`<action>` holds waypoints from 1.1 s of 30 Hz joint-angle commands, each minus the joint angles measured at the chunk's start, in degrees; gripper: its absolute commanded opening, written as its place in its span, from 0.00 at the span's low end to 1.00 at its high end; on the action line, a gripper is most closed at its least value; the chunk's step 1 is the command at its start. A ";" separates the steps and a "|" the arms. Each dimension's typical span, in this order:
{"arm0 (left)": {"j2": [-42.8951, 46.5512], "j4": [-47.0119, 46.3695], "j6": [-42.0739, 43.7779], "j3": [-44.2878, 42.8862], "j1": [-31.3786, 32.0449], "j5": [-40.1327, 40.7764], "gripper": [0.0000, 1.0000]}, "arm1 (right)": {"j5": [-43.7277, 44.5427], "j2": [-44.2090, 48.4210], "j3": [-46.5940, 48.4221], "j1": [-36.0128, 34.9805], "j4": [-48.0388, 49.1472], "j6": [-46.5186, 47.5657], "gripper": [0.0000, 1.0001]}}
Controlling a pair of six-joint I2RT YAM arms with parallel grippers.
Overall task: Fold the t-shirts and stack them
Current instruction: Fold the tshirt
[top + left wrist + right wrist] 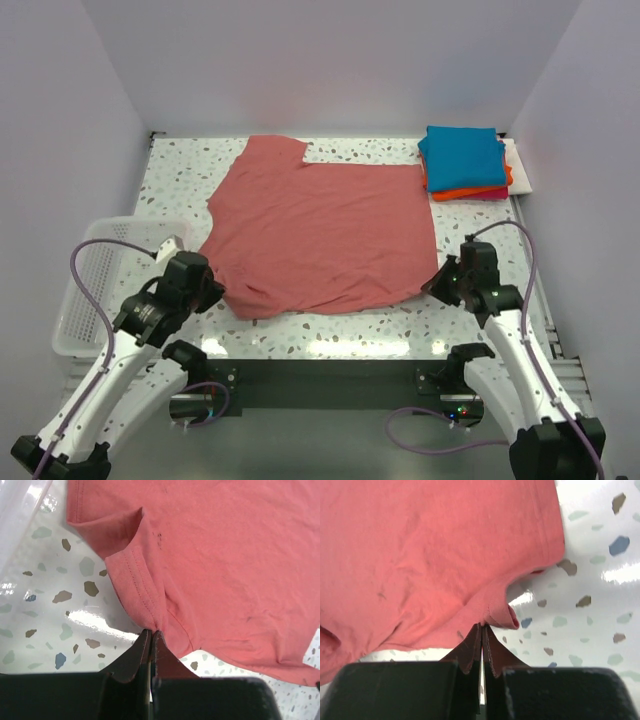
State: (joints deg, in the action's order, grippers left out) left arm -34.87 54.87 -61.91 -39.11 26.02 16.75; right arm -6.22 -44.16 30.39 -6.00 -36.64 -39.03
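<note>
Red shirt [320,235] is spread flat mid-worktop [180,170]. Left gripper [151,635] is clamped on its 7 o'clock corner, right gripper [482,629] on the 5 o'clock one, probably to fold the hem evenly. Stack [462,160] sits at 1 o'clock.

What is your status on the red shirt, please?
Left gripper shut on red shirt, near-left edge. Right gripper shut on its near-right corner. Shirt spread flat, unfolded. Folded stack far right, nothing in the way.
</note>
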 commanded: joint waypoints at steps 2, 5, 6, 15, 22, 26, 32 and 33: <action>3.32 4.27 -4.27 -2.28 0.26 -1.28 0.00 | -1.08 7.49 -0.51 -0.15 -10.98 -0.70 0.00; 4.37 5.24 -4.89 -2.81 0.26 -1.20 0.00 | -0.29 10.23 -0.07 -0.15 -13.02 -1.31 0.00; 4.55 5.16 -4.80 -2.98 0.26 -0.76 0.00 | 0.32 10.15 0.63 -0.24 -13.62 -1.93 0.00; -7.55 -4.24 -2.78 -8.96 0.26 6.97 0.00 | 2.18 -7.22 7.39 0.11 -0.47 -2.46 0.00; -18.82 -11.01 -1.46 -14.84 -1.75 12.86 0.00 | 1.83 -22.43 12.67 1.34 9.48 -2.63 0.00; -23.65 -15.75 2.75 -15.91 -8.34 10.06 0.00 | 1.56 -29.11 15.83 2.31 13.34 -2.37 0.00; -29.72 -22.70 7.23 -17.31 -14.86 6.54 0.00 | 0.68 -36.51 19.43 3.36 16.51 -2.28 0.00; -31.55 -23.23 7.68 -18.27 -15.21 6.19 0.00 | 0.59 -37.04 19.96 3.54 16.69 -2.28 0.00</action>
State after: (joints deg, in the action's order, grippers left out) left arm -64.03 38.26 -58.06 -53.41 11.90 23.70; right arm -5.52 -79.68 46.85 -3.03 -24.45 -40.97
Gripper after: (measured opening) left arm 0.021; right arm 0.007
